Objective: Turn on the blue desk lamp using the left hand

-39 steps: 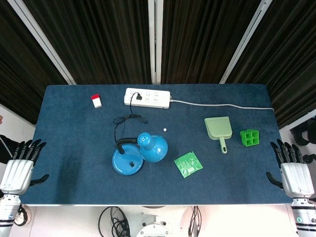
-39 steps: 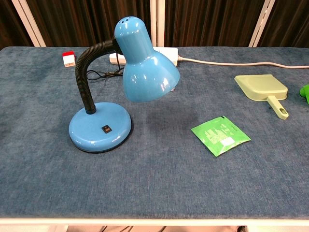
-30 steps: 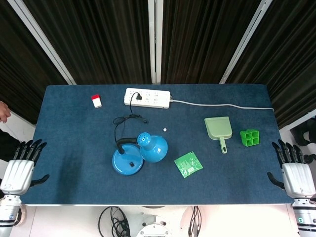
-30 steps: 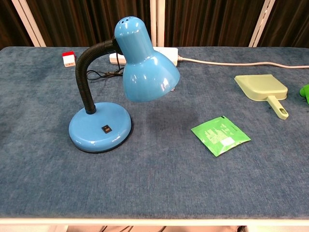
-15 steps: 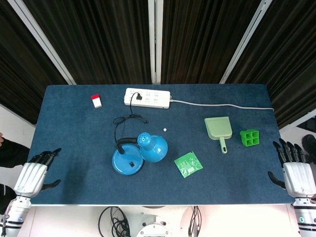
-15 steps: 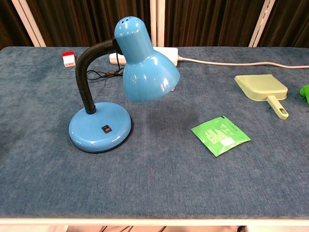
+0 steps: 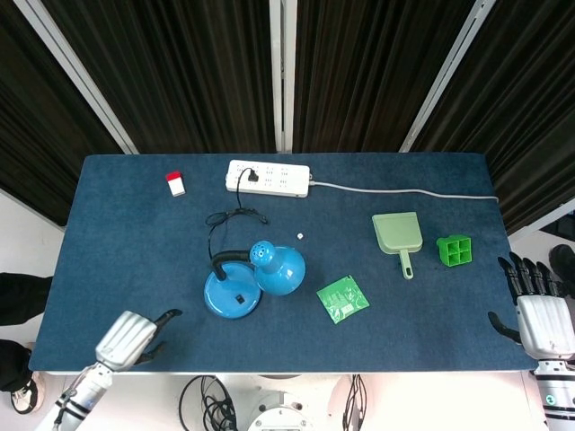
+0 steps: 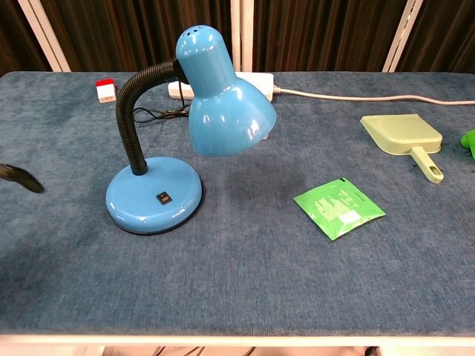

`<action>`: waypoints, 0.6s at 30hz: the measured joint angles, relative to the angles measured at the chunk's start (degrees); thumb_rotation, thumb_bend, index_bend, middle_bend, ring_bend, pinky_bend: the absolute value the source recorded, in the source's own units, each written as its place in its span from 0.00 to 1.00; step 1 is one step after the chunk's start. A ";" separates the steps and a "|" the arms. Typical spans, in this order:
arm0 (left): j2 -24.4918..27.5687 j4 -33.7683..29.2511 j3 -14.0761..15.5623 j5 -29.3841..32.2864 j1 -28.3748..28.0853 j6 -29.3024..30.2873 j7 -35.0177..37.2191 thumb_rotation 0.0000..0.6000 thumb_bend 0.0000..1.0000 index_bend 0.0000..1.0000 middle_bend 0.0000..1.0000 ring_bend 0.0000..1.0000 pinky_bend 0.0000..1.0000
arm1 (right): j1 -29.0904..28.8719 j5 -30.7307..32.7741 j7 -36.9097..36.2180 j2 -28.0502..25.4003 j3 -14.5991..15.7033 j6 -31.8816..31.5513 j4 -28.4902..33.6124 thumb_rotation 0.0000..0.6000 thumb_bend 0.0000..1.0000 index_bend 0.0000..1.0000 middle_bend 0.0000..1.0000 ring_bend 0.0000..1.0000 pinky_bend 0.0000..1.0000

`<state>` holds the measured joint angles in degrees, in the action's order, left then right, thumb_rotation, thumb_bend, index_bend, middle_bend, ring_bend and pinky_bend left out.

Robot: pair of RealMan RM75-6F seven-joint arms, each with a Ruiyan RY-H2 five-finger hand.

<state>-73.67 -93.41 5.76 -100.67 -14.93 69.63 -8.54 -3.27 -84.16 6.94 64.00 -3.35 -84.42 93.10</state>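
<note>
Hovering empty and open-fingered at the blue-carpeted worktop's [image 7: 108, 233] near edge, the left robot hand [image 7: 128, 337] was well apart from the glossy blue gooseneck desk lamp [image 8: 194, 119]; reaching its small black base switch [image 8: 162, 197] seemingly came next

My left hand [image 7: 133, 336] shows a smooth silver-grey plate across its back, rounded at the edges, and black fingers [image 7: 166, 316] beyond it. In the chest view only a dark fingertip [image 8: 21, 179] shows at the left edge, blurred. Behind the hand sits a pale wrist with dark ring markings. My right hand [image 7: 542, 316] has the same build: a silver-grey back plate, slim black segmented fingers [image 7: 526, 275] with faint lighter bands, a black thumb off the side. Below it I see a white cylindrical wrist cuff with a dark collar.
</note>
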 measured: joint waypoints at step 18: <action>-10.59 0.54 -5.09 8.59 -7.51 -10.09 -11.19 1.00 0.42 0.16 0.86 0.81 0.86 | -0.05 1.90 -1.97 -0.22 -0.90 0.59 -1.13 1.00 0.18 0.00 0.00 0.00 0.00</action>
<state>-84.26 -92.88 0.67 -92.08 -22.44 59.54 -19.73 -3.32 -82.26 4.97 63.78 -4.24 -83.83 91.98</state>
